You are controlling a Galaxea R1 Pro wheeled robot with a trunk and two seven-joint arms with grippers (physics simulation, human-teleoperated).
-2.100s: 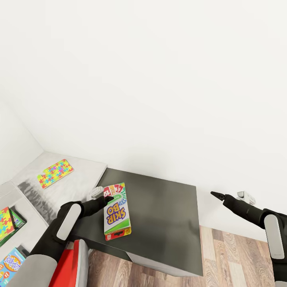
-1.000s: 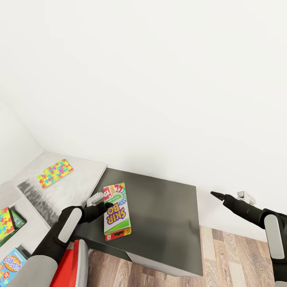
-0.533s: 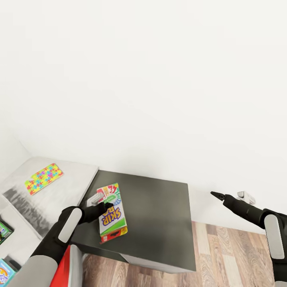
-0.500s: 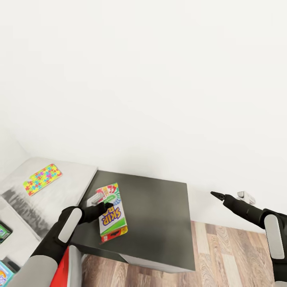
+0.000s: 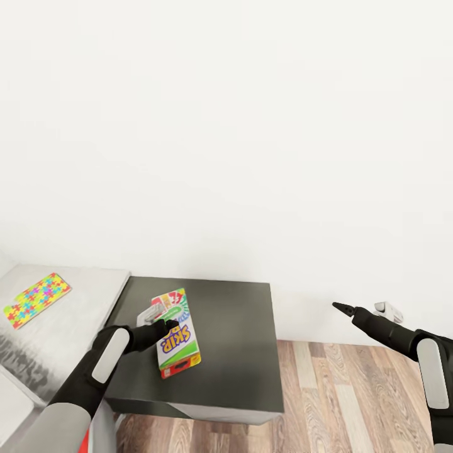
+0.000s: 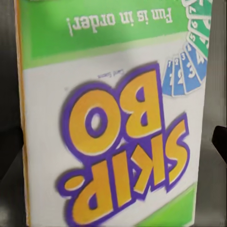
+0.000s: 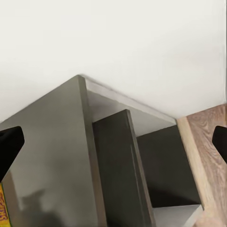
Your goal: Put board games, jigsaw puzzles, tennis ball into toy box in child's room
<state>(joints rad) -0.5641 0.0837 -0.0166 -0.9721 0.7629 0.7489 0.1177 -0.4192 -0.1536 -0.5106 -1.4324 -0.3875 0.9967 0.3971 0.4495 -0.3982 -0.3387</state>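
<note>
The Skip-Bo board game (image 5: pixel 174 333), a white, green and red box, hangs slightly tilted just above the dark cabinet part of the table (image 5: pixel 233 358). My left gripper (image 5: pixel 163 327) has a finger on either side of the box. Seen from the left wrist, the box (image 6: pixel 113 127) spans the whole gap between the fingers, and one dark fingertip (image 6: pixel 220 137) shows at each edge. One jigsaw puzzle (image 5: pixel 34 299) lies flat on the light grey table top at far left. My right gripper (image 5: pixel 345 308) is open and empty, held over the floor to the right of the cabinet.
A white wall rises directly behind the table. Wood-plank floor (image 5: pixel 358 402) lies to the right of and in front of the cabinet. The right wrist view looks down at the cabinet's corner (image 7: pixel 80 80) and its dark open shelves (image 7: pixel 118 165).
The whole view has swung to the right, so the table and puzzle slid left. The Skip-Bo box stayed with my left gripper and shifted across the cabinet top. The right arm has not moved.
</note>
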